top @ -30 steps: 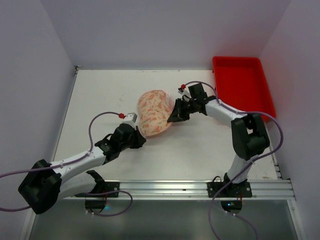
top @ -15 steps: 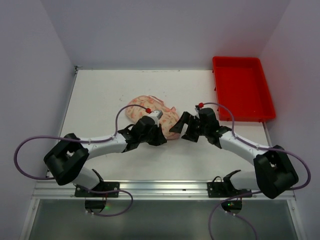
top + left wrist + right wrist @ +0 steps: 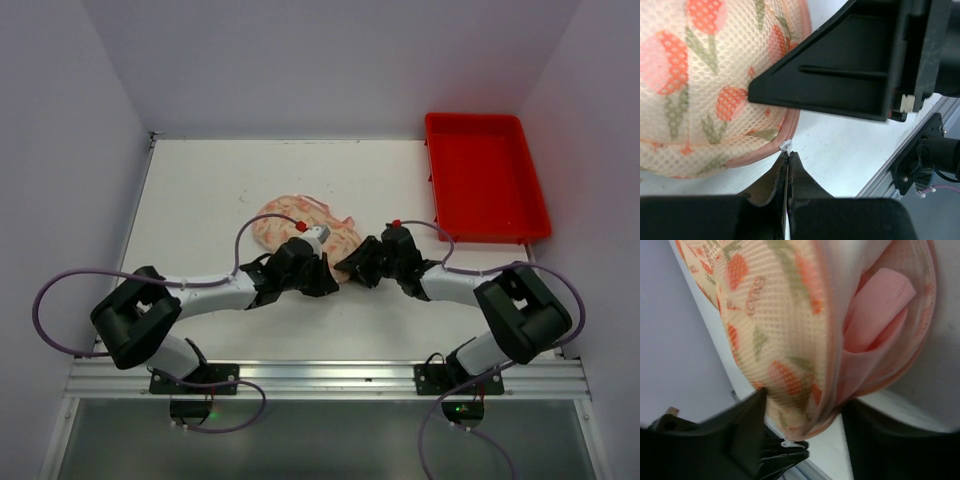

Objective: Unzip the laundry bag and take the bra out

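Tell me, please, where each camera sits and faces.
Top external: above and behind the bases, looking down on both arms and the laundry bag.
Left wrist: faces the bag's zipped edge; left gripper pinches the zipper pull.
Right wrist: faces the bag's open rim, right gripper around it.
Shared: both wrist views show the left gripper's tips.

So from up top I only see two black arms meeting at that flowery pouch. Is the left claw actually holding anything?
Observer: Yes, the left claw is pinched shut on the small white zip pull at the pink edge of the laundry bag.
Visitor: Is the bag open at all?
Observer: Yes, the right wrist camera shows it gaping, with a pink piece inside.
Visitor: And the other claw?
Observer: The right claw has the bag's end between its two fingers.
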You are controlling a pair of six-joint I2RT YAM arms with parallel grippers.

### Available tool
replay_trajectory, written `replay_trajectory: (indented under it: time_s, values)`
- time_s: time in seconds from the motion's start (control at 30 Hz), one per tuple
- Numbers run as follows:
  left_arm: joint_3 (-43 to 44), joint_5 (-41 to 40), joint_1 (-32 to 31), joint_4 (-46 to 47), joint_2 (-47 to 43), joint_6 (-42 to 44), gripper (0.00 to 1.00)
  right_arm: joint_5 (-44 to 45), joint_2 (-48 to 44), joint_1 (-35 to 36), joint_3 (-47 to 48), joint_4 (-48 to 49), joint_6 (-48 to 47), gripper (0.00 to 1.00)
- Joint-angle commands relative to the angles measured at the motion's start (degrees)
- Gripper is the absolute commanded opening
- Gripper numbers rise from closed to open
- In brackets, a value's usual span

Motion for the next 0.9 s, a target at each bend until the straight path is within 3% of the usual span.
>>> replay_trajectory:
  time_s: [0.0,0.1,0.23,0.43,0.5,0.63,0.67,0.77,0.8,0.83,0.87]
  values:
    - [-0.5,-0.8,-0.2,1.4,-3.3,-0.1,0.00,1.1,2.3,0.2,1.1,6.3,3.5,0.38]
    - [-1.4,-4.0,0.1,-2.4,-4.7,1.0,0.00,2.1,0.8,-0.1,-1.0,5.8,3.2,0.01]
    - [-5.4,-10.0,2.4,-6.8,-7.1,-0.9,0.00,4.6,-3.1,-0.1,-1.7,1.1,0.8,0.00]
    - [-10.8,-10.7,6.7,-10.5,-10.2,-6.1,0.01,4.7,-6.6,0.5,-4.8,0.8,2.1,0.00]
    - [-10.9,-11.2,6.7,-10.6,-11.6,-6.7,0.09,4.8,-6.7,2.0,-5.8,0.7,3.3,0.03]
    - [-10.2,-14.5,8.0,-12.9,-12.5,-6.5,0.13,5.5,-6.5,5.6,-6.7,0.0,5.7,0.06]
    - [-10.2,-14.8,8.5,-13.3,-12.4,-6.4,0.14,5.7,-6.3,6.8,-6.2,-0.5,5.7,0.19]
    - [-10.5,-14.5,10.2,-15.0,-12.8,-6.2,0.28,4.8,-5.8,8.6,-4.2,-3.7,4.0,0.33]
    - [-10.7,-14.7,10.2,-15.1,-14.1,-6.6,0.33,4.6,-6.2,9.0,-3.9,-4.9,3.0,0.42]
    - [-10.9,-15.4,10.2,-15.4,-15.1,-6.9,0.47,4.9,-6.8,9.4,-3.3,-7.0,1.9,0.48]
    - [-10.9,-15.9,10.2,-16.0,-16.0,-7.3,0.54,5.7,-8.4,9.9,-1.7,-9.5,-1.0,0.53]
